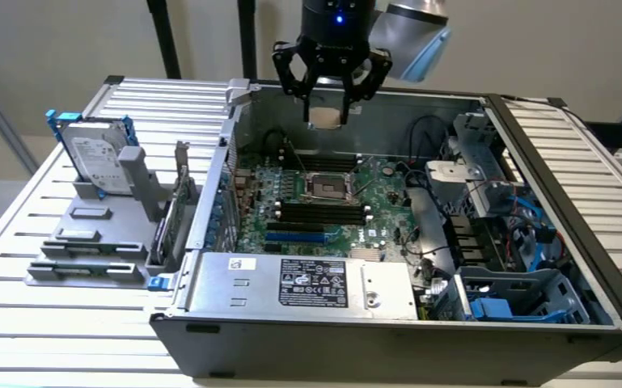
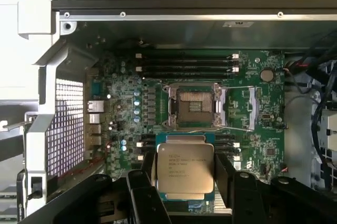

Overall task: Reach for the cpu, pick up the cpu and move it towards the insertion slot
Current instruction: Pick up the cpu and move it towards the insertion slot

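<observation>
Wrist view | black gripper [image 2: 185, 174] clamps small square silver cpu [image 2: 185, 167] | carry step, above open shiny-framed insertion slot [image 2: 194, 106] | next: square chip over socket.

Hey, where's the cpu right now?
The cpu is held between the gripper's fingers, above the open computer case, over the motherboard beyond the insertion slot.

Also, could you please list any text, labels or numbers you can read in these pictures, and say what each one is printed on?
None can be read.
The cpu held in the claw: printed lines on its top, too blurred.
Power supply label: white print and logos, too small.
Hard drive label: too small.
Motherboard markings: too small.
</observation>
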Tool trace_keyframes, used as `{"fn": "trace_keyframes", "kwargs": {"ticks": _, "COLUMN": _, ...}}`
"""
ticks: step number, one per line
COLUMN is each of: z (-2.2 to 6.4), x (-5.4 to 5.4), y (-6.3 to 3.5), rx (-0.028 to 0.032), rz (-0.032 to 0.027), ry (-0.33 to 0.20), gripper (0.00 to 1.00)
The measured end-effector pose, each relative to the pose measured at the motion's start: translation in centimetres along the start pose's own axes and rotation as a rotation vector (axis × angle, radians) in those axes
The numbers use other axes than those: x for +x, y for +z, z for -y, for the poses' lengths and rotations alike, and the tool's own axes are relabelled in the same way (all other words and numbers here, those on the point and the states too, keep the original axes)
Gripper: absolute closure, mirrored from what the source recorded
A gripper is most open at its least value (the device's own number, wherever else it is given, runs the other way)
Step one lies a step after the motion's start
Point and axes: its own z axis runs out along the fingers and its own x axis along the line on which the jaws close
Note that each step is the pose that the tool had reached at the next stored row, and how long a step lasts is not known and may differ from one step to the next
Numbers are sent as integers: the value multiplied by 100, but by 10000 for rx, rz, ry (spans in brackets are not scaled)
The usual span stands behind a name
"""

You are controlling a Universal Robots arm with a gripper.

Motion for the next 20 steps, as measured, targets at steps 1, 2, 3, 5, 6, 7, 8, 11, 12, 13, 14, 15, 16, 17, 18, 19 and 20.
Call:
{"fn": "trace_keyframes", "kwargs": {"ticks": 1, "z": -38, "x": -21, "y": 15, "rx": 0, "rz": 1, "ry": 0, "gripper": 46}}
{"fn": "trace_keyframes", "kwargs": {"ticks": 2, "z": -77, "x": -43, "y": 30, "rx": 2, "rz": 0, "ry": 0, "gripper": 46}}
{"fn": "trace_keyframes", "kwargs": {"ticks": 3, "z": -115, "x": -64, "y": 45, "rx": 2, "rz": 1, "ry": 0, "gripper": 46}}
{"fn": "trace_keyframes", "kwargs": {"ticks": 5, "z": -191, "x": -107, "y": 75, "rx": 4, "rz": 0, "ry": -1, "gripper": 46}}
{"fn": "trace_keyframes", "kwargs": {"ticks": 6, "z": -227, "x": -134, "y": 91, "rx": 7, "rz": 1, "ry": -2, "gripper": 46}}
{"fn": "trace_keyframes", "kwargs": {"ticks": 7, "z": -255, "x": -164, "y": 103, "rx": 10, "rz": 0, "ry": -1, "gripper": 46}}
{"fn": "trace_keyframes", "kwargs": {"ticks": 8, "z": -280, "x": -197, "y": 114, "rx": 14, "rz": 0, "ry": -1, "gripper": 46}}
{"fn": "trace_keyframes", "kwargs": {"ticks": 11, "z": -308, "x": -286, "y": 144, "rx": 27, "rz": 2, "ry": -2, "gripper": 46}}
{"fn": "trace_keyframes", "kwargs": {"ticks": 12, "z": -308, "x": -294, "y": 155, "rx": 27, "rz": 1, "ry": -1, "gripper": 46}}
{"fn": "trace_keyframes", "kwargs": {"ticks": 13, "z": -307, "x": -299, "y": 165, "rx": 28, "rz": 1, "ry": -1, "gripper": 46}}
{"fn": "trace_keyframes", "kwargs": {"ticks": 14, "z": -307, "x": -303, "y": 172, "rx": 30, "rz": 1, "ry": -1, "gripper": 46}}
{"fn": "trace_keyframes", "kwargs": {"ticks": 15, "z": -307, "x": -303, "y": 175, "rx": 30, "rz": 0, "ry": -1, "gripper": 46}}
{"fn": "trace_keyframes", "kwargs": {"ticks": 16, "z": -307, "x": -303, "y": 175, "rx": 31, "rz": 0, "ry": 0, "gripper": 46}}
{"fn": "trace_keyframes", "kwargs": {"ticks": 17, "z": -306, "x": -303, "y": 175, "rx": 31, "rz": 0, "ry": 0, "gripper": 46}}
{"fn": "trace_keyframes", "kwargs": {"ticks": 18, "z": -306, "x": -303, "y": 176, "rx": 29, "rz": 1, "ry": -1, "gripper": 46}}
{"fn": "trace_keyframes", "kwargs": {"ticks": 19, "z": -306, "x": -303, "y": 176, "rx": 28, "rz": 2, "ry": -1, "gripper": 46}}
{"fn": "trace_keyframes", "kwargs": {"ticks": 20, "z": -306, "x": -303, "y": 176, "rx": 29, "rz": 1, "ry": -1, "gripper": 46}}
